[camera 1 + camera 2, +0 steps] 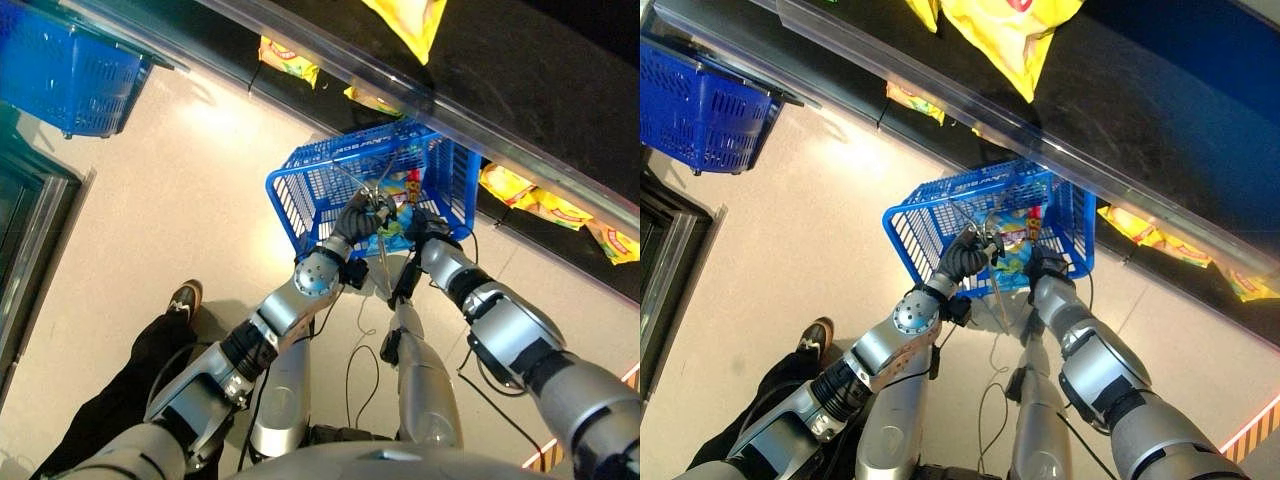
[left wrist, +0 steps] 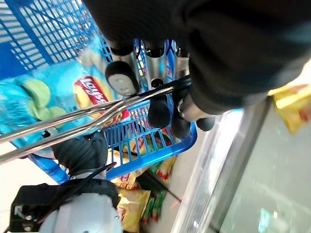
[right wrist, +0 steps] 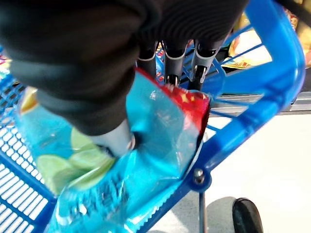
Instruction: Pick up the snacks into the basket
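Observation:
A blue plastic basket (image 1: 300, 190) hangs in front of me, below the shelf. My left hand (image 1: 358, 215) is curled round its metal handle (image 2: 97, 116), with the fingers (image 2: 158, 109) wrapped over the wire. My right hand (image 1: 425, 228) reaches inside the basket by its near right wall. It pinches a light-blue chip bag (image 3: 146, 145) between the thumb (image 3: 116, 141) and the fingers (image 3: 167, 63). The bag (image 2: 43, 92) sits low in the basket against the blue rim (image 3: 272, 87).
A dark shelf with a clear front lip (image 1: 420, 100) runs across the top right, with yellow snack bags (image 1: 530, 195) beneath it and more (image 1: 290, 60) further left. A second blue basket (image 1: 70, 70) stands at the far left. A person's shoe (image 1: 185, 297) is near my left arm.

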### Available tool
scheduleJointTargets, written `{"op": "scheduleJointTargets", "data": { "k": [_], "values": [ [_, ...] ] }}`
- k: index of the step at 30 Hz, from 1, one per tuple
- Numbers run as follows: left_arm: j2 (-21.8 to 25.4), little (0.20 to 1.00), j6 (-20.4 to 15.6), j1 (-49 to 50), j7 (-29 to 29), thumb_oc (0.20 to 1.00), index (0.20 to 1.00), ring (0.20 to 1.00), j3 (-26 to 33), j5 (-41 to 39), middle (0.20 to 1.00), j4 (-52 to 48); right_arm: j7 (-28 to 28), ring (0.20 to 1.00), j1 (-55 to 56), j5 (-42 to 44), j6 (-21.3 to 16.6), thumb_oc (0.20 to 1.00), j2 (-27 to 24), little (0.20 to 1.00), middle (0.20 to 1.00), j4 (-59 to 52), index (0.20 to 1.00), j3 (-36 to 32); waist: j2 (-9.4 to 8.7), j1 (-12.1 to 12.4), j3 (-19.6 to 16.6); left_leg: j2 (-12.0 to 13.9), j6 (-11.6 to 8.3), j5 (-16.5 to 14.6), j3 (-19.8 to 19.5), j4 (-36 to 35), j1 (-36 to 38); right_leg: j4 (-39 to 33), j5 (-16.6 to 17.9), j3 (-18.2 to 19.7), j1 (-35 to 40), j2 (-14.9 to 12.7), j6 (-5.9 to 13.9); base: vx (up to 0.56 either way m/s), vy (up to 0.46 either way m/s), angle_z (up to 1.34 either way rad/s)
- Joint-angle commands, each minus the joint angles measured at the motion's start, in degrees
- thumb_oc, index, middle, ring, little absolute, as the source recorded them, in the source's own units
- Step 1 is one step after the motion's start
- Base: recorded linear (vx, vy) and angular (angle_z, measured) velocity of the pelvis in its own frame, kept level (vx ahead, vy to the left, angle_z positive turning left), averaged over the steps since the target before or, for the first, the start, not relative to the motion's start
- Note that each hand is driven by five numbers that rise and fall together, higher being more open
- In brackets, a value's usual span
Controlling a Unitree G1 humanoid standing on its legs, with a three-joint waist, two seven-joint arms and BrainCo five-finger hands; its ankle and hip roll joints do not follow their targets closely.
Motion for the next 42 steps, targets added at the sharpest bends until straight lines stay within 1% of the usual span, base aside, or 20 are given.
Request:
{"op": "scheduleJointTargets", "data": {
  "k": [1, 2, 8, 10, 14, 15, 16, 19, 21, 25, 26, 28, 31, 33, 35, 36, 37, 38, 39, 42],
  "values": [
    [-4.93, 0.200, -5.65, -4.67, -1.00, 0.200, 0.200, 0.200, -3.84, -2.24, 0.200, -12.75, -0.96, 0.498, -5.20, 0.03, 0.33, 0.498, -2.02, 0.498, 0.498, 1.50, 0.498, -1.09, 4.43, 0.90, 0.34, -4.21, -0.66, -0.19, 2.71, -2.60, -2.47, 0.25, 4.18, 1.48, -4.26, -4.46, 5.53, -0.03, 0.004, 0.07],
    [-4.99, 0.200, -5.78, -4.73, -0.81, 0.200, 0.200, 0.200, -3.60, -2.96, 0.200, -13.62, -1.82, 1.000, -5.30, 2.18, 0.04, 1.000, -2.52, 1.000, 1.000, 0.97, 1.000, -2.67, 4.84, 1.08, 0.34, -4.36, -0.72, 0.00, 2.64, -2.60, -3.56, 0.25, 4.39, 1.33, -5.14, -4.64, 5.60, -0.03, 0.010, 0.09],
    [-5.40, 0.200, -5.49, -3.41, 0.79, 0.200, 0.200, 0.200, -0.98, -2.78, 0.200, -11.87, -2.66, 1.000, -1.16, 8.65, -1.34, 1.000, -0.93, 1.000, 1.000, -2.16, 1.000, -6.13, 4.45, 0.72, 0.34, -4.45, -0.83, 0.00, 2.75, -2.60, -4.14, 0.25, 4.43, 0.75, -5.53, -4.85, 5.71, 0.00, 0.015, 0.09],
    [-4.99, 0.200, -5.33, -3.28, 2.55, 0.200, 0.200, 0.200, 0.78, -0.05, 0.200, -10.10, -3.83, 1.000, 2.04, 12.87, -2.45, 1.000, 0.53, 1.000, 1.000, -3.78, 1.000, -8.37, 4.11, 0.54, 0.34, -4.25, -0.91, -0.57, 2.92, -2.60, -2.88, 0.25, 3.86, 0.77, -4.23, -4.71, 5.71, 0.02, -0.003, 0.05],
    [-3.67, 0.200, -3.81, -1.70, 5.55, 0.200, 0.200, 0.200, 4.33, 9.81, 0.200, -0.05, -2.32, 1.000, 10.12, 19.16, -5.28, 1.000, 3.47, 1.000, 1.000, -9.41, 1.000, -9.55, 2.69, -0.96, 0.34, -3.76, -0.92, -0.79, 3.01, -2.60, 0.06, 0.34, 3.09, 0.81, -1.30, -4.57, 5.42, 0.00, 0.000, 0.00],
    [-3.67, 0.200, -3.82, -1.72, 5.55, 0.200, 0.200, 0.200, 4.34, 9.81, 0.200, -0.04, -2.32, 1.000, 10.10, 19.16, -5.27, 1.000, 3.46, 1.000, 1.000, -9.41, 1.000, -9.55, 2.69, -0.98, 0.34, -3.78, -0.91, -0.76, 3.00, -2.60, 0.02, 0.34, 3.10, 0.80, -1.33, -4.58, 5.42, 0.07, -0.037, 0.01],
    [-2.33, 0.200, -2.42, 0.95, 8.02, 0.200, 0.200, 0.200, 7.92, 14.47, 0.200, 10.34, -2.05, 1.000, 18.18, 22.05, -7.08, 1.000, 4.45, 1.000, 1.000, -16.62, 1.000, -9.85, 1.11, -2.74, 0.34, -2.98, -1.08, -1.40, 3.62, -2.60, 3.21, 0.79, 1.99, 1.06, 1.35, -4.03, 5.04, 0.04, -0.023, 0.02],
    [-1.89, 0.200, -2.22, 1.64, 9.54, 0.200, 0.200, 0.200, 9.95, 15.66, 0.200, 14.04, -1.69, 1.000, 21.01, 22.36, -7.58, 1.000, 3.95, 1.000, 1.000, -20.07, 1.000, -9.91, 0.46, -3.63, 0.34, -2.74, -1.06, -1.20, 3.84, -2.60, 4.05, 1.23, 1.64, 1.10, 1.98, -3.93, 4.88, 0.03, -0.023, 0.01],
    [-0.66, 0.200, -1.62, 3.79, 10.28, 0.200, 0.200, 0.200, 14.27, 16.01, 0.200, 21.36, -0.76, 1.000, 26.13, 21.94, -7.59, 1.000, 2.07, 1.000, 1.000, -24.12, 1.000, -11.36, -0.41, -4.98, 0.34, -1.89, -1.04, -1.35, 4.24, -2.60, 7.10, 3.75, -0.60, 1.18, 3.81, -3.15, 4.09, 0.05, -0.058, -0.03],
    [0.40, 0.200, -1.84, 6.71, 10.32, 0.200, 0.200, 0.200, 17.57, 16.99, 0.200, 24.46, -0.26, 1.000, 29.24, 18.24, -6.50, 1.000, 0.44, 1.000, 1.000, -25.33, 1.000, -12.01, -0.24, -5.74, 0.34, -0.67, -1.18, -1.46, 4.15, -2.60, 10.57, 7.37, -3.74, 1.11, 5.69, -2.19, 3.01, 0.05, -0.078, -0.10],
    [0.86, 0.200, -1.11, 8.20, 11.59, 0.200, 0.200, 0.200, 19.54, 19.17, 0.200, 28.25, -0.58, 1.000, 31.01, 18.03, -6.58, 1.000, -0.20, 1.000, 1.000, -26.34, 1.000, -13.80, -0.30, -6.31, 0.34, 0.56, -1.54, -1.46, 4.25, -2.60, 13.49, 9.39, -5.94, 1.57, 7.75, -0.92, 2.16, 0.04, -0.144, -0.11],
    [1.73, 0.200, -0.50, 9.82, 12.05, 0.200, 0.200, 0.200, 21.93, 22.15, 0.200, 33.42, -0.97, 1.000, 32.73, 17.53, -7.03, 1.000, -0.48, 1.000, 1.000, -27.05, 1.000, -14.88, -0.50, -6.66, -0.59, 2.42, -2.27, -0.99, 4.42, -2.60, 15.43, 9.86, -7.23, 1.83, 9.35, 0.76, 1.34, 0.05, -0.201, -0.14],
    [1.87, 0.200, 0.12, 12.73, 12.89, 0.200, 0.200, 0.200, 25.46, 24.11, 0.200, 40.92, -0.71, 1.000, 36.46, 15.80, -7.71, 1.000, -1.73, 1.000, 1.000, -31.54, 1.000, -15.98, -1.25, -6.76, -2.97, 4.62, -3.46, 1.09, 4.41, -2.60, 16.32, 7.83, -7.18, 1.96, 11.70, 2.78, 0.62, 0.05, -0.196, -0.14],
    [0.82, 0.200, 1.04, 13.52, 12.41, 0.200, 0.200, 0.200, 27.31, 25.59, 0.200, 47.62, -0.19, 1.000, 39.28, 15.27, -8.31, 1.000, -3.37, 1.000, 1.000, -35.22, 1.000, -17.33, -2.17, -7.22, -4.28, 3.61, -2.44, 0.08, 5.31, -1.90, 17.70, 7.01, -7.35, 1.75, 12.60, 3.17, 0.25, 0.01, -0.131, -0.22],
    [-0.63, 0.200, 2.10, 15.95, 11.78, 0.200, 0.200, 0.200, 29.87, 26.51, 0.200, 53.24, 0.68, 1.000, 41.76, 14.46, -8.56, 1.000, -4.71, 1.000, 1.000, -39.20, 1.000, -18.17, -3.17, -7.84, -6.76, -1.53, 0.98, -5.54, 3.80, 0.77, 19.61, 6.43, -6.65, 2.07, 12.73, 3.42, -0.03, 0.01, -0.080, -0.15],
    [-0.63, 0.200, 2.10, 15.95, 11.78, 0.200, 0.200, 0.200, 29.87, 26.51, 0.200, 53.24, 0.68, 1.000, 41.77, 14.46, -8.56, 1.000, -4.72, 1.000, 1.000, -39.21, 1.000, -18.17, -3.17, -7.87, -6.81, -1.54, 0.98, -5.54, 3.78, 0.80, 19.53, 6.43, -6.65, 2.05, 12.69, 3.41, -0.02, 0.07, -0.071, -0.28],
    [-2.46, 0.200, 3.03, 17.96, 10.58, 0.200, 0.200, 0.200, 32.57, 26.58, 0.200, 58.80, 1.96, 1.000, 44.79, 13.85, -9.43, 1.000, -5.70, 1.000, 1.000, -43.40, 1.000, -19.99, -3.40, -8.35, -9.18, -7.91, 3.86, -10.21, 2.88, 3.12, 21.15, 5.65, -6.41, 3.50, 14.10, 4.51, -0.31, 0.05, -0.037, -0.21],
    [-2.46, 0.200, 3.02, 17.96, 10.58, 0.200, 0.200, 0.200, 32.56, 26.57, 0.200, 58.80, 1.97, 1.000, 44.82, 13.84, -9.40, 1.000, -5.71, 1.000, 1.000, -43.45, 1.000, -20.01, -3.43, -8.41, -9.30, -7.98, 3.90, -10.04, 2.85, 3.13, 20.93, 5.58, -6.26, 3.45, 13.94, 4.44, -0.28, 0.13, -0.035, -0.23],
    [-4.31, 0.200, 3.99, 20.25, 9.12, 0.200, 0.200, 0.200, 35.48, 25.27, 0.200, 63.66, 2.71, 1.000, 48.30, 14.62, -9.70, 1.000, -5.91, 1.000, 1.000, -47.55, 1.000, -23.34, -2.85, -9.18, -11.72, -10.53, 5.36, -11.22, 4.81, 2.61, 23.02, 5.62, -6.41, 4.40, 15.24, 6.25, -0.31, 0.09, 0.017, -0.14],
    [-4.06, 0.200, 4.31, 21.78, 8.85, 0.200, 0.200, 0.200, 35.71, 27.21, 0.200, 64.47, 3.49, 1.000, 52.21, 16.15, -9.81, 1.000, -4.22, 1.000, 1.000, -50.80, 1.000, -25.97, -2.74, -10.27, -14.47, -9.08, 5.34, -9.33, 6.07, -0.23, 25.36, 5.53, -6.14, 4.01, 15.92, 6.66, 0.28, 0.12, 0.018, 0.05]
  ]
}}
